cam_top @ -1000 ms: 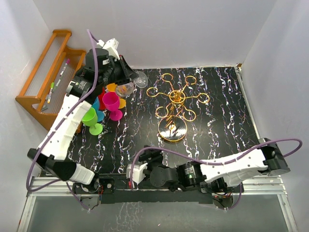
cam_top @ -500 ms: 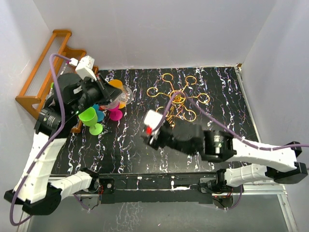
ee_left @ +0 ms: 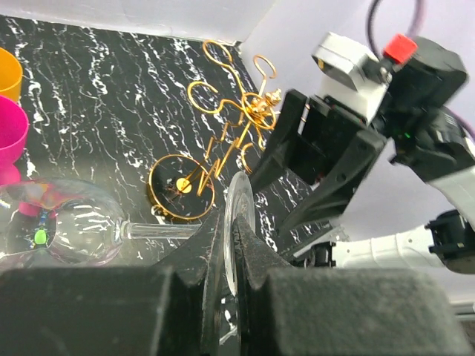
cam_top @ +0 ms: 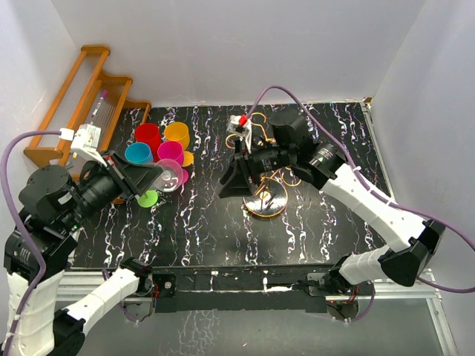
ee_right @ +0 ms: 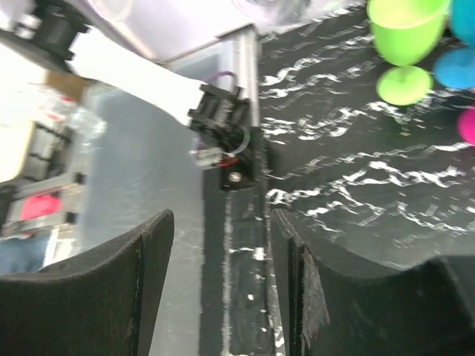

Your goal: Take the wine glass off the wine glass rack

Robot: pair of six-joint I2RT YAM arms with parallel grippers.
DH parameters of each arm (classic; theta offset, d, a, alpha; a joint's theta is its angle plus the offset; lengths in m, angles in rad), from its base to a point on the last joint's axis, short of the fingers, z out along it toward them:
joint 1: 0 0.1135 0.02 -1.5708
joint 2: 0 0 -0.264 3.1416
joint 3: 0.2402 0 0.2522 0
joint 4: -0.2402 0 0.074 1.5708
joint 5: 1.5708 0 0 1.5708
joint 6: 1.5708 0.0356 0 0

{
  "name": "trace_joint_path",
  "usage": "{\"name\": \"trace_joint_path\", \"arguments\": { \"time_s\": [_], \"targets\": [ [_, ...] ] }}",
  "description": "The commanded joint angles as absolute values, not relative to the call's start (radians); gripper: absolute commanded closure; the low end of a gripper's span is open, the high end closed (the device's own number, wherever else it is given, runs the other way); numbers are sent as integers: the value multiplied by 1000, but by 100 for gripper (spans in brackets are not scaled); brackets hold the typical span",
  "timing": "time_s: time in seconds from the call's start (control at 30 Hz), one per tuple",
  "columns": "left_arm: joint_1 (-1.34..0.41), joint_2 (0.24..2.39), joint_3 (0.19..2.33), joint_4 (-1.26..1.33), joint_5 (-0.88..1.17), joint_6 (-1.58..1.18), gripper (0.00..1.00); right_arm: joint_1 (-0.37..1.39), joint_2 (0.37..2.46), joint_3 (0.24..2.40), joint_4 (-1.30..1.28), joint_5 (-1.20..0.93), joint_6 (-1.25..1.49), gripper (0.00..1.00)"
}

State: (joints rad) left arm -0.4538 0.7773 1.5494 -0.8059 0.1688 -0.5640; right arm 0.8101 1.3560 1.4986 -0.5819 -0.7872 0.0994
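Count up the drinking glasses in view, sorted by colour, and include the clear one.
Red goblet: 1
Orange goblet: 1
Blue goblet: 1
Magenta goblet: 1
Green goblet: 1
Clear wine glass: 1
Total: 6

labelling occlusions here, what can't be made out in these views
- top external: the right arm covers most ring loops of the wine glass rack
- top external: the left pincer and wine glass hide the bowl of the green goblet
- left wrist: the pincer's fingers cover the lower edge of the wine glass foot
- right wrist: blurred; green goblet cut by the top edge
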Motion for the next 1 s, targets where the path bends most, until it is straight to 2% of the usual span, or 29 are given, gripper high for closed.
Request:
{"name": "trace_joint_path", "arguments": {
  "time_s": [0.0,0.1,0.4,0.97],
  "targets": [
    [-455,767,1535,-788,262,-558,100,753,1323,1457,-266,-1273,331,38],
    [-455,770,1530,-779,321,-552,100,753,1319,1446,-136,-1301,417,36],
    [-454,796,1484,-704,443,-561,100,753,1424,1570,-246,-1249,401,42],
    [-455,825,1483,-709,450,-545,100,836,1579,1758,-395,-1160,352,49]
  ]
}}
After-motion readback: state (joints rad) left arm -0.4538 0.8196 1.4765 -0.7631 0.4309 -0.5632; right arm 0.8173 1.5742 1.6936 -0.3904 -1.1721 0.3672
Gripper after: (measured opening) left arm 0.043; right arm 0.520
